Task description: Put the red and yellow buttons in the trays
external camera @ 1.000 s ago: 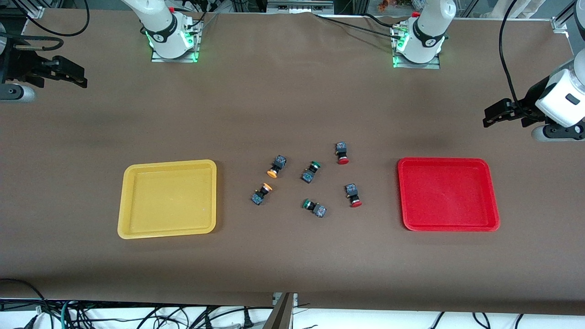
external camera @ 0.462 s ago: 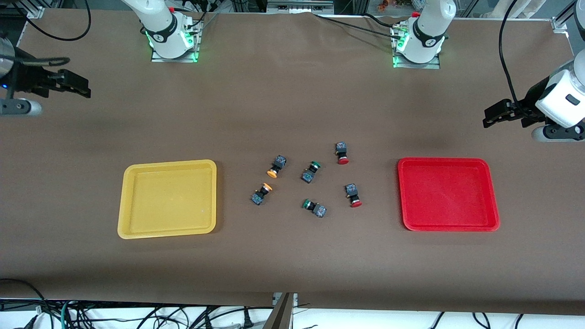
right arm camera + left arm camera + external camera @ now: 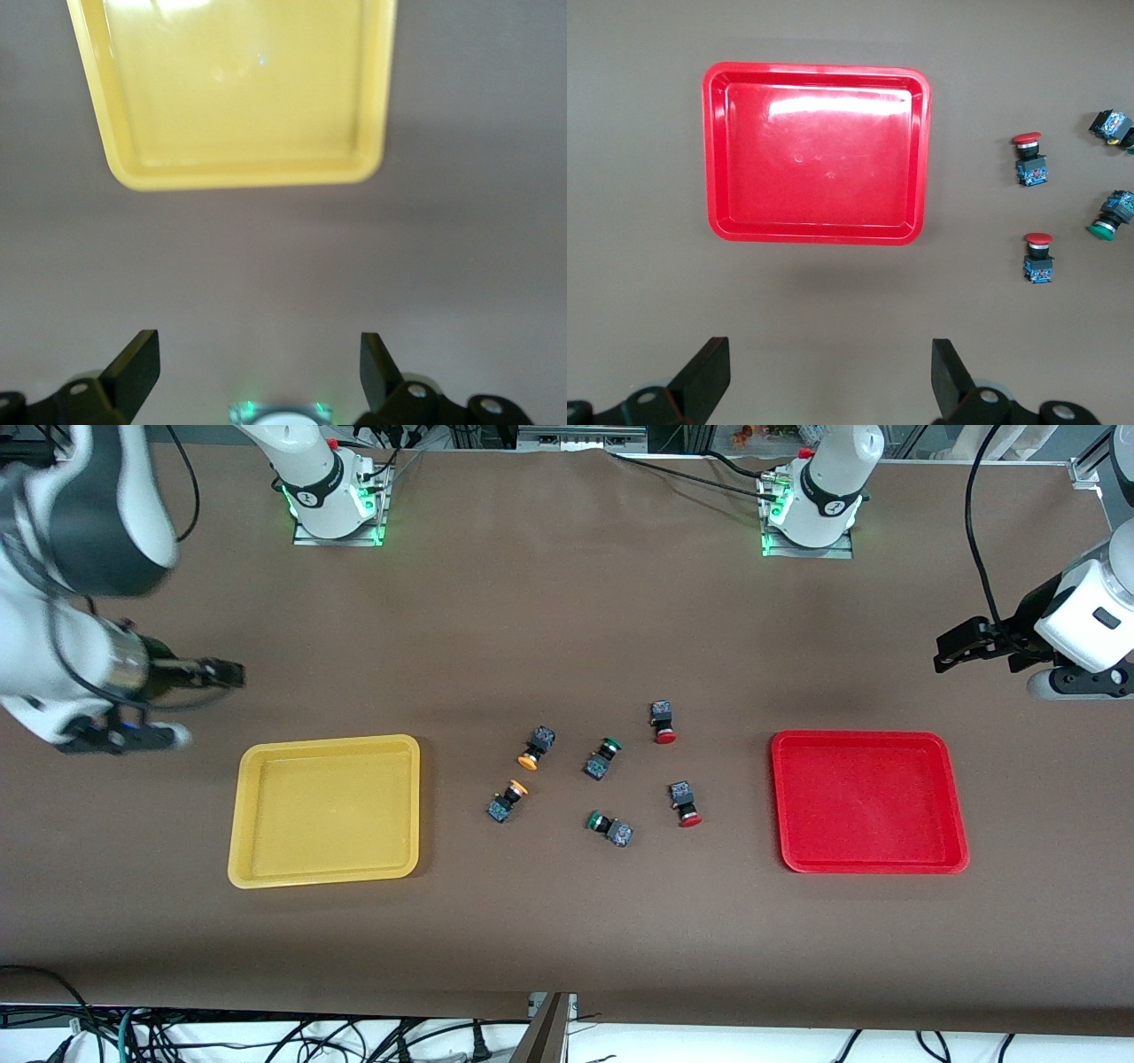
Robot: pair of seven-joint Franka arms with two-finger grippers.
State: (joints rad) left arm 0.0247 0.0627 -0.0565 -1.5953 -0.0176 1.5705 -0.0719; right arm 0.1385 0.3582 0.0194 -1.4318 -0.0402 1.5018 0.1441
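Note:
Two yellow buttons and two red buttons lie loose on the brown table between the trays. The yellow tray lies toward the right arm's end and holds nothing. The red tray lies toward the left arm's end and holds nothing. My right gripper is open over bare table beside the yellow tray. My left gripper is open over bare table beside the red tray. The left wrist view shows both red buttons.
Two green-capped buttons lie among the red and yellow ones. The right arm's base and the left arm's base stand at the table's back edge. Cables hang below the front edge.
The right arm has swung in from the table's end toward the yellow tray, its gripper now close to the tray's corner. The left arm has barely moved. The buttons have not moved.

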